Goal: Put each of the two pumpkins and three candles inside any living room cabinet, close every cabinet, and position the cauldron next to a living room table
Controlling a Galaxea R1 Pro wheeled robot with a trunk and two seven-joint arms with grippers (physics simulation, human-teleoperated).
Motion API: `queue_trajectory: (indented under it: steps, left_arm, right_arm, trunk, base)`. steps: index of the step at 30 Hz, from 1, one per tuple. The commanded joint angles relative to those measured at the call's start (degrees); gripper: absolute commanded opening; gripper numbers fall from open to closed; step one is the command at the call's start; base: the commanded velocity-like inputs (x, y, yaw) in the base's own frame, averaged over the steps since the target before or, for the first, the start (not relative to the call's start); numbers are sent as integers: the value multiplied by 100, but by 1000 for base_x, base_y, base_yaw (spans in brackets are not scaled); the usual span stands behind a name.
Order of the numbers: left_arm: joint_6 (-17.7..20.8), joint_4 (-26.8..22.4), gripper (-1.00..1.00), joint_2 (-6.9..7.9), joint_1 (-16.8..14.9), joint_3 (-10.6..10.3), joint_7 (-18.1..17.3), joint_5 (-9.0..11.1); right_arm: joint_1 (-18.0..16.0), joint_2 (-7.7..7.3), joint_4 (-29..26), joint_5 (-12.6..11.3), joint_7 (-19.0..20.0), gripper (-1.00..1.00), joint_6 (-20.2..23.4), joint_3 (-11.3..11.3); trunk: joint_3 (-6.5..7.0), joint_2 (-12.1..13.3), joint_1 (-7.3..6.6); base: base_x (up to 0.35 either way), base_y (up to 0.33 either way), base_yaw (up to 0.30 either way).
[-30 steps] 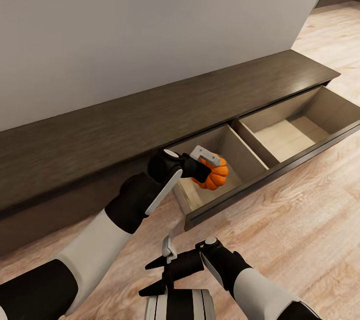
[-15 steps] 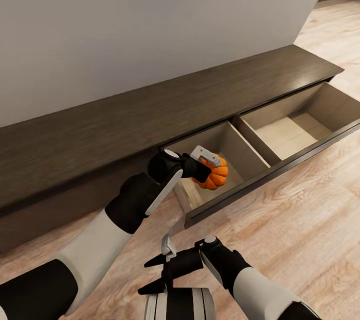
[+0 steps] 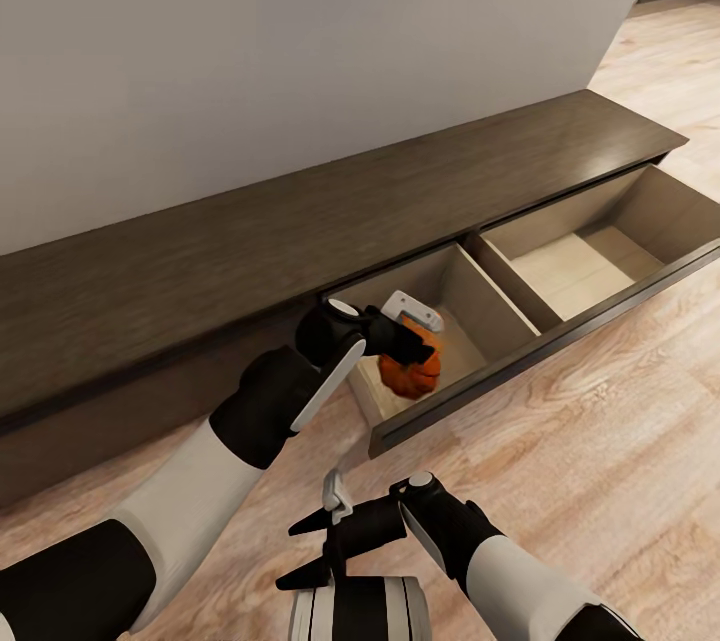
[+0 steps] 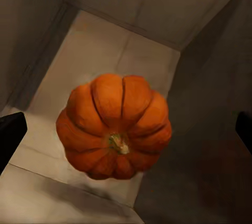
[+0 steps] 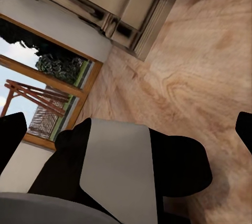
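Left tool (image 3: 412,333) wide open over cabinet (image 3: 300,231) drawer; pumpkin (image 4: 114,127) free between fingers, apparently dropping. Lift straight up, avoid drawer walls. Right tool (image 3: 315,546) open, empty.

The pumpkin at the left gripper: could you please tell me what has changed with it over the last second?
The left gripper has opened and let go of the pumpkin, which has dropped lower into the left compartment of the open drawer; in the left wrist view it sits clear of both fingertips. The left arm, the right gripper and the drawer stayed as they were.
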Motion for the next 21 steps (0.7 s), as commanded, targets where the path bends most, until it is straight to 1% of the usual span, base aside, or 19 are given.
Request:
queue_trajectory:
  steps: [1, 8, 11, 16, 17, 18, 20, 21]
  left_arm:
    - [22, -4, 100, -1, -4, 2, -28, -19]
    - [17, -24, 100, -1, -4, 7, -32, -27]
    - [14, -53, 100, -1, -4, 25, -26, -40]
    - [15, -176, 100, -1, -4, 58, -35, 16]
    - [14, -182, 100, 0, -4, 61, -37, 61]
    - [14, -197, 100, 8, -4, 82, -40, 223]
    - [10, -232, 100, 14, -4, 120, -39, 426]
    - [12, -266, 100, 31, -4, 137, -39, 562]
  right_arm:
    - [-1, 0, 250, -50, 11, 100, 54, 87]
    - [-1, 0, 250, -50, 11, 100, 54, 87]
    - [1, 0, 250, -50, 6, 100, 55, 87]
    - [3, 0, 254, -53, -52, 100, 57, 87]
    - [3, 0, 256, -54, -64, 100, 57, 87]
    - [3, 0, 269, -53, -77, 100, 56, 87]
    - [1, 0, 332, -51, -82, 100, 55, 92]
    - [1, 0, 361, -50, -87, 100, 35, 96]
  trunk:
    - [-4, -1, 0]
    - [-4, -1, 0]
    - [62, 3, -8]
    - [62, 3, -8]
    - [62, 3, -8]
    - [84, 4, -11]
    - [129, 7, -16]
    - [151, 8, -18]
  base:
    - [0, 0, 0]
    - [0, 0, 0]
    - [0, 0, 0]
    - [0, 0, 0]
    - [0, 0, 0]
    - [0, 0, 0]
    - [0, 0, 0]
    - [0, 0, 0]
